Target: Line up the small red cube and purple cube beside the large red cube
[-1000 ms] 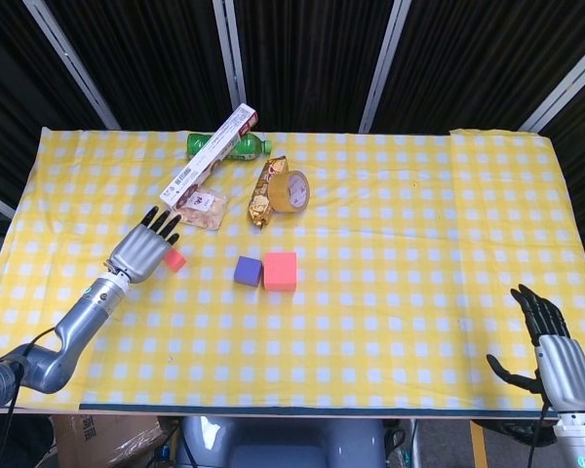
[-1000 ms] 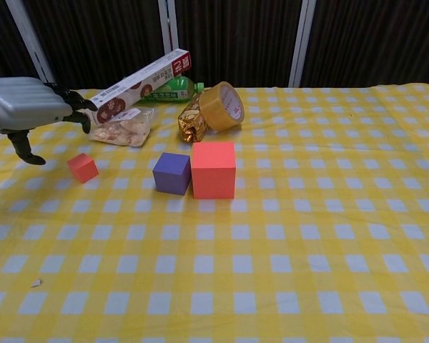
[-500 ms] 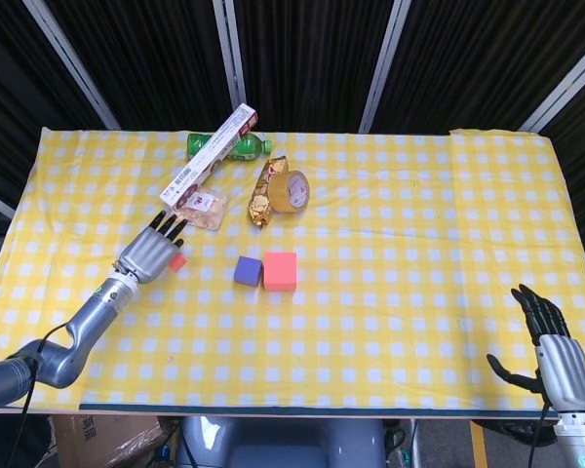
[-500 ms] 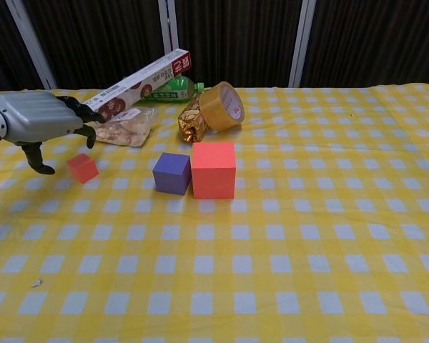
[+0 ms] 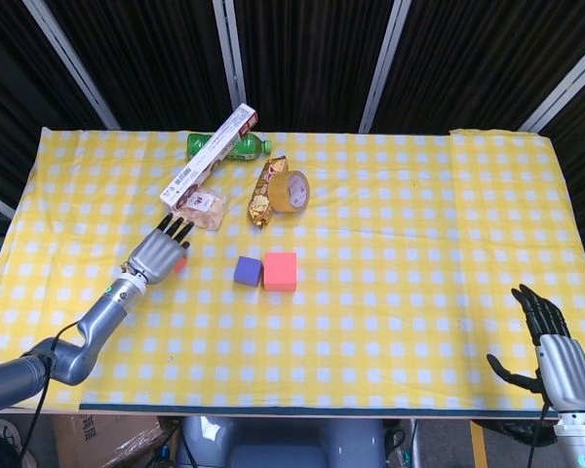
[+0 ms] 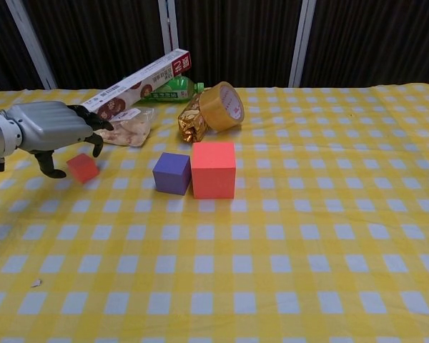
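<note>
The small red cube (image 6: 82, 167) lies on the yellow checked cloth, left of the others; the head view shows only a sliver of the small red cube (image 5: 180, 261) past my fingers. The purple cube (image 6: 172, 173) (image 5: 248, 271) touches the left side of the large red cube (image 6: 213, 169) (image 5: 280, 271). My left hand (image 6: 53, 128) (image 5: 159, 255) hovers right over the small cube, fingers apart, thumb down at its left and fingers above its right, not gripping it. My right hand (image 5: 551, 346) hangs open off the table's near right corner, seen only in the head view.
Behind the cubes lie a long wrap box (image 6: 139, 82), a green bottle (image 6: 177, 88), a roll of tape (image 6: 227, 106), a gold foil packet (image 6: 193, 116) and a clear snack bag (image 6: 127, 128) just past my left hand. The table's front edge (image 5: 273, 408) runs below.
My left hand has come down and moved right, from beside the small red cube to straddling it. The cubes and my right hand have not moved.
</note>
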`<state>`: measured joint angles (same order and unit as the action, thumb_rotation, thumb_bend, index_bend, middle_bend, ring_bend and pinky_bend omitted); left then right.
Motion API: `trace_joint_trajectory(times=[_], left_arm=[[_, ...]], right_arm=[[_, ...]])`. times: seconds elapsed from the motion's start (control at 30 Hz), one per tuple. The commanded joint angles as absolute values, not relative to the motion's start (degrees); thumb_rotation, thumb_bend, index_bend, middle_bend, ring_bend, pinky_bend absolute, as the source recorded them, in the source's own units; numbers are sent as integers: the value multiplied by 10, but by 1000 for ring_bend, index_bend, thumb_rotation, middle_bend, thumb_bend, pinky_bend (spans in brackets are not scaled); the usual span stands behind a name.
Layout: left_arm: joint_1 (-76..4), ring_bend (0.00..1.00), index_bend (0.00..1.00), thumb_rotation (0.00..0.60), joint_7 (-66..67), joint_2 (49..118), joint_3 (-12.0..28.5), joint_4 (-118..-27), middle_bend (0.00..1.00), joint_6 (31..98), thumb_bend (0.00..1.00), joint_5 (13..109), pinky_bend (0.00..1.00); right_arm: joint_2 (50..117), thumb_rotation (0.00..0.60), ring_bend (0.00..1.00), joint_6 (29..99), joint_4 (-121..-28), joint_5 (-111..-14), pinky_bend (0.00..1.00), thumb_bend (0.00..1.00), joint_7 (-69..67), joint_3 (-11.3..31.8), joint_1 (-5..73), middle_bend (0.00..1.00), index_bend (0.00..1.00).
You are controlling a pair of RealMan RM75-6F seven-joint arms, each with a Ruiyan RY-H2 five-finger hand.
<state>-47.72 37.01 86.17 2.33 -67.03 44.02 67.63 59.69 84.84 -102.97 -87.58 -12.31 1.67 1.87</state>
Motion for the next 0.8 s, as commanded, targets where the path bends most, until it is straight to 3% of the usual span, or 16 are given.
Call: trace_joint_trajectory(times=[0.03,0.27,0.8], left_arm=[[-478,0,319,600,367,866,23,-664,0,439,354,676,0],[-478,0,323,600,364,864,20,-656,0,439,365,676,0],[-475,0,450,600,410,859,35,-707,0,463,404,624,0]], right_arm=[[597,600,0,848,-1030,-875,0,308,-123,17,19,0,0],[597,600,0,848,-1030,-876,0,308,-124,17,19,0,0],[598,600,0,854,-1029,-880,0,308,-128,17,17,0,0]])
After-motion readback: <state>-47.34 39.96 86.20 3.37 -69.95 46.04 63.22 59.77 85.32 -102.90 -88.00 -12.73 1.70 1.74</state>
